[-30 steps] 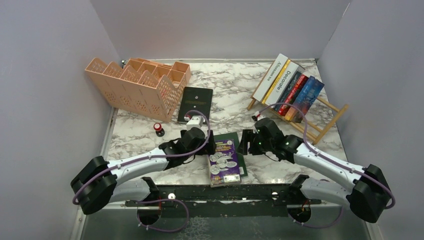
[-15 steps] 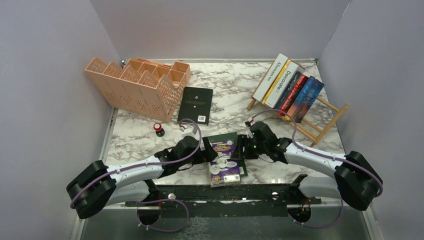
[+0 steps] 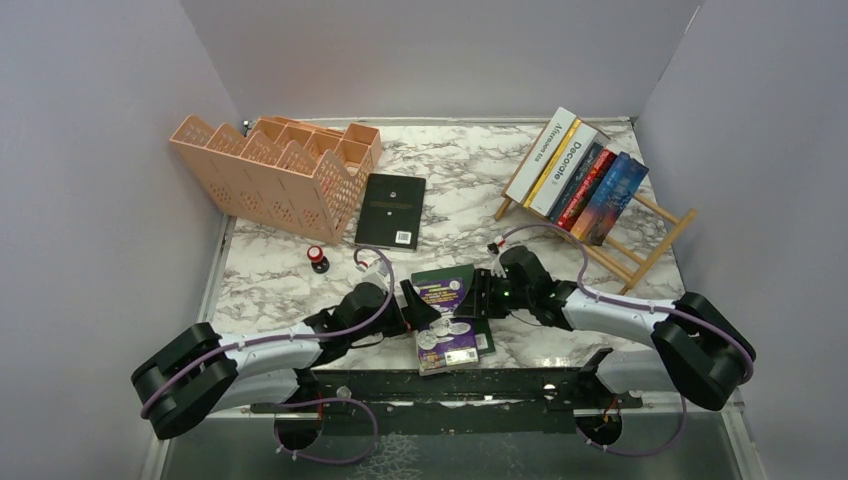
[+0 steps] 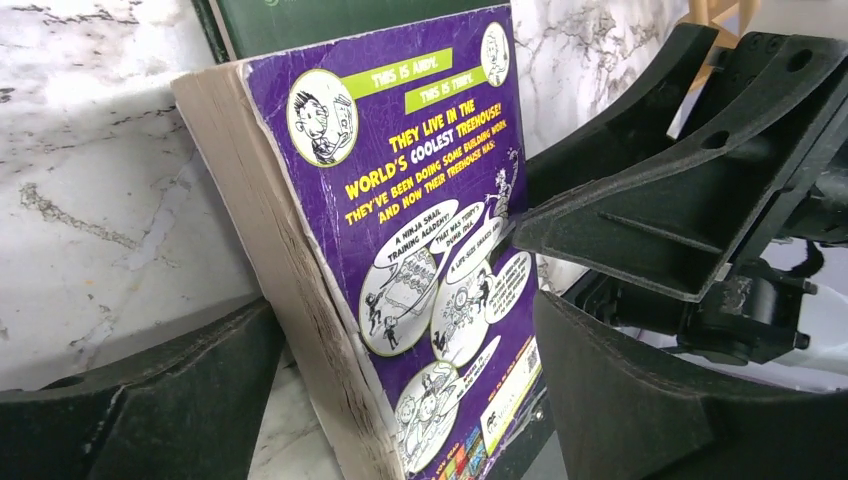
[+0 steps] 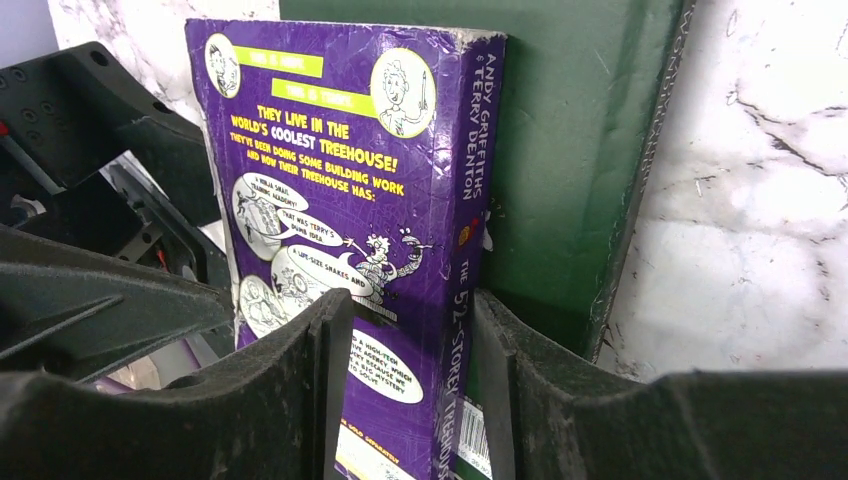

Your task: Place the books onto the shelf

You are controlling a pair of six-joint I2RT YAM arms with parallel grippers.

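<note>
Organizer: peach plastic lattice organizer with stepped open compartments point(image 3: 275, 170), upper left of the frame, set slantwise on the table near the left wall.
Small object: round red-topped piece on a black base point(image 3: 317, 259), left of centre, near the organizer's lower right corner but apart from it; too small to identify.
Tabletop: white marble-patterned surface with grey veins point(image 3: 460, 175), filling the middle of the frame.
Walls: plain lilac-grey panels point(image 3: 430, 50) along the top, left and right edges.

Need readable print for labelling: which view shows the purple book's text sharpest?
Right wrist: purple book cover and spine print sharp, no glare. Left wrist: cover print sharp too, but seen at a steep slant. Top view: even light, print too small to read.
</note>
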